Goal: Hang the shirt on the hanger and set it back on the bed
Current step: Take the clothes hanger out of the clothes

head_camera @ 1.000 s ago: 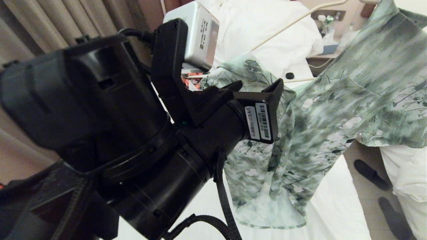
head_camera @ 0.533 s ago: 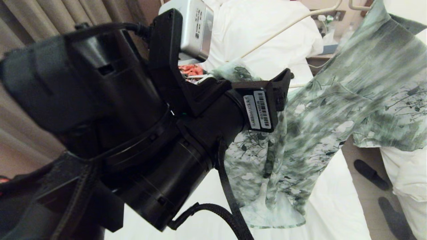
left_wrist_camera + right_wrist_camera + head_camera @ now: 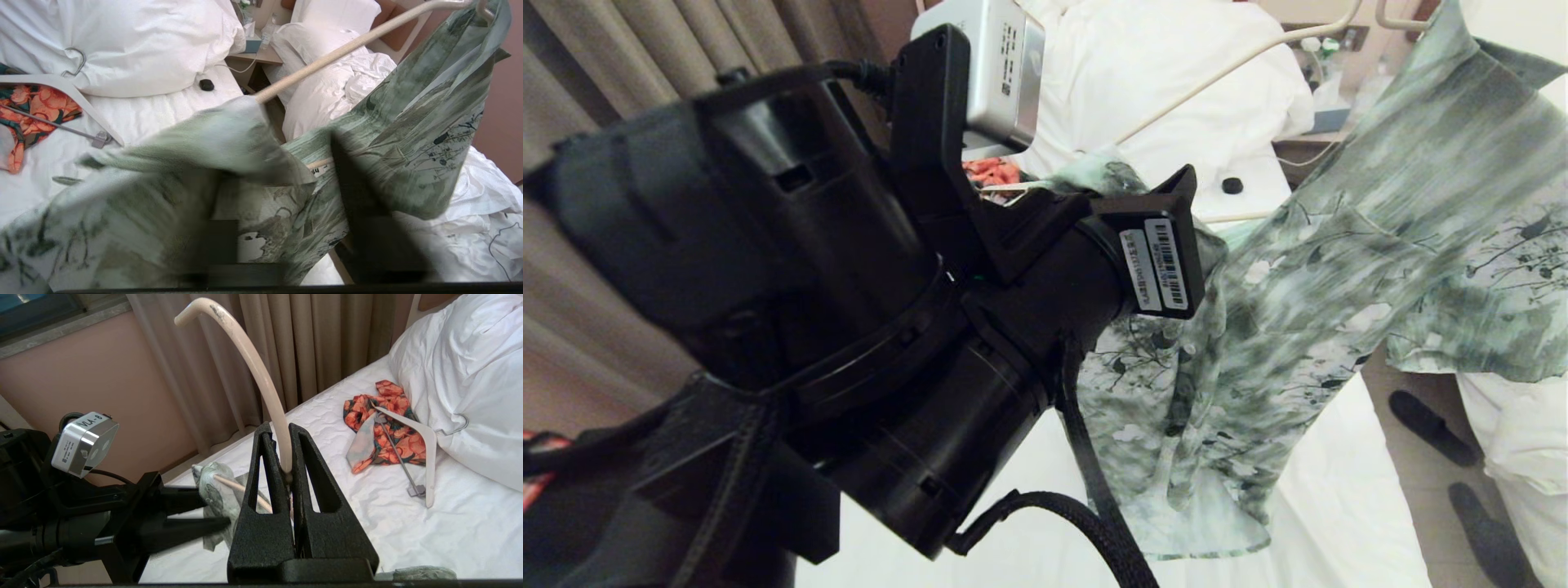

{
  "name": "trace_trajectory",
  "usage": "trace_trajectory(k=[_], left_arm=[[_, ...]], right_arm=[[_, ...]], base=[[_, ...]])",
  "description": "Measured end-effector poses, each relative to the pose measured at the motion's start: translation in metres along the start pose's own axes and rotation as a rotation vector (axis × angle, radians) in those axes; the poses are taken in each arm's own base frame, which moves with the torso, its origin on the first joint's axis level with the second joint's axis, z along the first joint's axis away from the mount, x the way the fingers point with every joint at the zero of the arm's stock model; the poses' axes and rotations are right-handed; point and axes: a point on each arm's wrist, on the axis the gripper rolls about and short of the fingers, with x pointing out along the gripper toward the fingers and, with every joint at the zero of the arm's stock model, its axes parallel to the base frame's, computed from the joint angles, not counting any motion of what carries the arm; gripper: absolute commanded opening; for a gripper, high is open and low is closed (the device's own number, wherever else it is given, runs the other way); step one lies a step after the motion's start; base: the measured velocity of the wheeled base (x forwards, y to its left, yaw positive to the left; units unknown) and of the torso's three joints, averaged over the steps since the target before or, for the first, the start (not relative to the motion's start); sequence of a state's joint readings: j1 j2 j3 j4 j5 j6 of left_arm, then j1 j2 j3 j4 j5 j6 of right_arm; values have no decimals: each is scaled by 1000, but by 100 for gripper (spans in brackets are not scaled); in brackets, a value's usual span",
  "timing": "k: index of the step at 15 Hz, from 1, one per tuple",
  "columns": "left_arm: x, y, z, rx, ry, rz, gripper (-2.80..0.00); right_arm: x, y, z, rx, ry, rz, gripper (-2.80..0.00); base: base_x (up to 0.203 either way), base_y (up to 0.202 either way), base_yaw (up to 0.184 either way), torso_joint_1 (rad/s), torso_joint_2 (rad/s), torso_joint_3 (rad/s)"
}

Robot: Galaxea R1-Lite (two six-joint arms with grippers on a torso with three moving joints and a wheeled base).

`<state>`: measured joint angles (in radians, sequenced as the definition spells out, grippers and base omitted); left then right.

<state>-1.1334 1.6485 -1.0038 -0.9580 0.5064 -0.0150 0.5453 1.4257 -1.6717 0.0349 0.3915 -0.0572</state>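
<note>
From the head view, the left arm fills the near side, and the left gripper reaches into the short-sleeved button-up shirt of green and white blurred floral print, which hangs in the air over the large bed with a smooth white sheet; its hem trails just above the sheet. The thin cream-coloured wire-like hanger slants up out of the fabric beyond the jaws towards the upper right, so the shirt is carried high, probably so the sleeve can be worked over the hanger's free end. From the left wrist view, shirt fabric bunches against and between the dark fingers, and the hanger's cream arm pokes out of the cloth just past them; the jaws stand partly drawn together on a fold of the shirt, though how firm that hold is cannot be told. To one side on the sheet lie an orange-red floral garment and a wide flat white hanger with a metal bar, well apart from the jaws. From the right wrist view, the right gripper is clenched on the neck of the cream hanger, its hook curving up between and above the jaws, which steadies the frame while the left gripper dresses it.
</note>
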Motion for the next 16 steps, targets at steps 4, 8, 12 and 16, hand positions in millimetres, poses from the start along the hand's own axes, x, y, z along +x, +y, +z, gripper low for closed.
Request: trace_trajectory(k=[4,8,12,16], left_arm=[[-2,1,3,0,-6,0,-280],[-8,3,14,18,-30,-1,-280],[-14,1,20,10,-40,-16,-280],[-26,-7,25,10,-42,-60,-280]], right_arm=[[1,1,-2,0,9,4,-280],[4,6,-7,11,26,27,-280],[10,12,-11,21,35,55,-280],[18,13,-17,11,50,36,-280]], base=[[0,0,0,0,0,0],[0,0,0,0,0,0],[0,0,0,0,0,0],[0,0,0,0,0,0]])
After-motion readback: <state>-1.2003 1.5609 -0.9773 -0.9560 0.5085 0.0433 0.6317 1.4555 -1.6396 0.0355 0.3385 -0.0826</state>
